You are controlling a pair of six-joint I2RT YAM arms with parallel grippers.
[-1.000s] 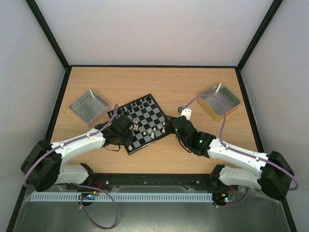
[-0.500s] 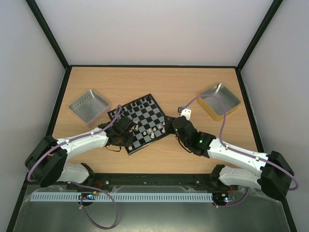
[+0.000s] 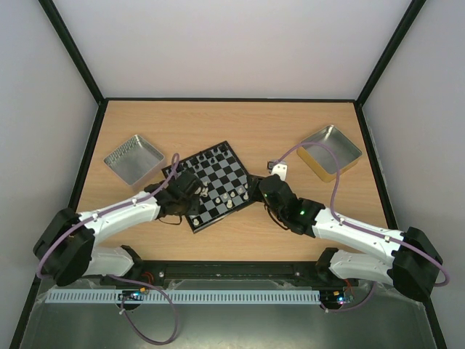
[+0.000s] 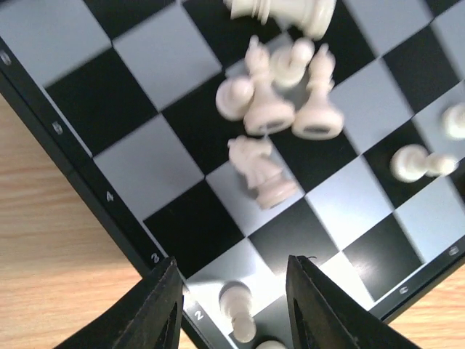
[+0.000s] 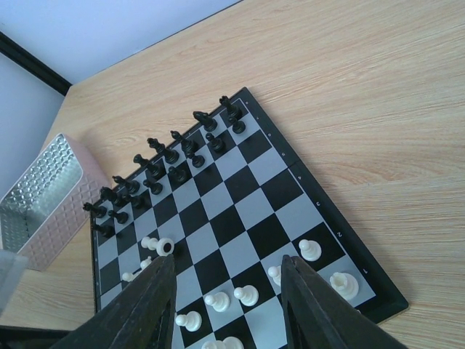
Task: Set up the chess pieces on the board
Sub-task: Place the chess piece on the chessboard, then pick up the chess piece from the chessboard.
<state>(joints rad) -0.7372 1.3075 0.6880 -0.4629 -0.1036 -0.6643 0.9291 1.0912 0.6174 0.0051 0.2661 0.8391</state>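
While the board [image 3: 221,171] lies turned cornerwise near the middle of the table [image 3: 240,123], a little toward its left edge, two metal trays flank it. A silver tray [image 3: 133,160] sits near the table's left edge, just off the board's left corner, and shows only its dimpled floor. A gold tray [image 3: 330,151] sits toward the right edge, well apart from the board, its silver-grey floor in plain view.

On the board, the black pieces [image 5: 156,171] stand upright in two rows along its far edge. The white pieces [image 4: 280,102] crowd the near half: several huddle together touching, a knight [image 4: 261,174] lies toppled just beside them, and others stand apart along the near edge.

Above the board's near-left edge hangs the left gripper [image 4: 232,273], its fingers spread and clamping nothing; a white pawn [image 4: 236,316] shows in the gap between them, touching neither. Just off the board's right corner, the right gripper [image 5: 227,262] has its fingers apart too, with nothing between them.
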